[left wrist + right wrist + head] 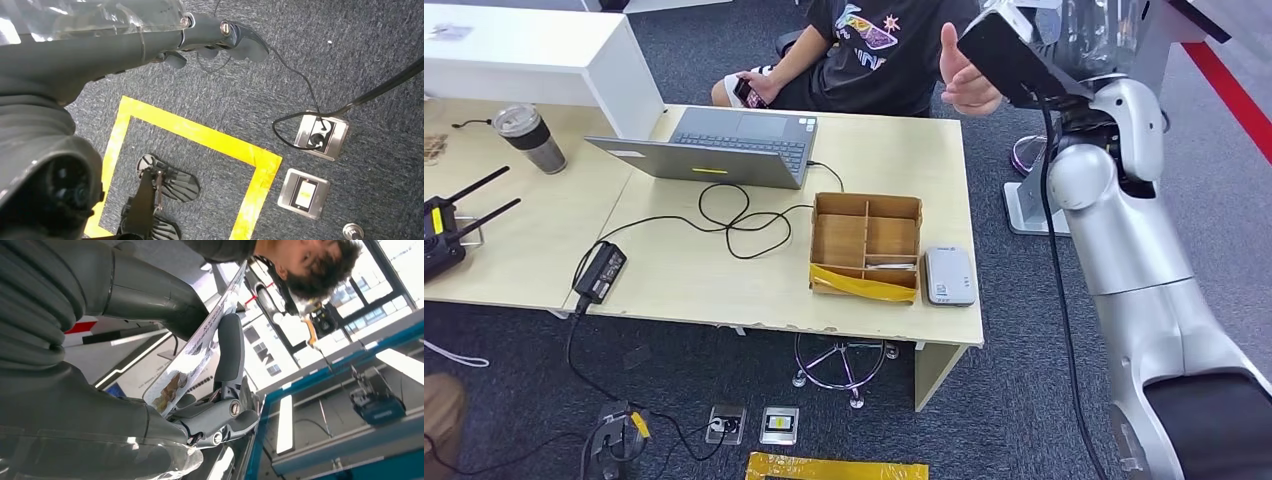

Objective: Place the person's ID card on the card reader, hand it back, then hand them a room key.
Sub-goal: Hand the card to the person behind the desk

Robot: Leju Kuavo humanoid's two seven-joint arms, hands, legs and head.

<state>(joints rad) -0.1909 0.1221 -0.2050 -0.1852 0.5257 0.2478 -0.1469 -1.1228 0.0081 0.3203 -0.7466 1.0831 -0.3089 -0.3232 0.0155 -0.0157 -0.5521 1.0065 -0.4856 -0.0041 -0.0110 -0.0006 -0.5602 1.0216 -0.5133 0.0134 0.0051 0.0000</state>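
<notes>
Right hand (210,385) pinches card (200,345) (raised past table edge (964,230)); left hand (220,40) curled.

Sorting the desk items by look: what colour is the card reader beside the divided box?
White or pale grey; the card reader shows best in the head view, right of the cardboard box.

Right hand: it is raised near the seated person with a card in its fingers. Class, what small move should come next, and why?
Probably ease the right hand a little closer to the person's hand and hold steady for the take. The card is pinched between thumb and fingers, the person's open hand is raised beside the arm, and the card reader on the table lies bare.
</notes>
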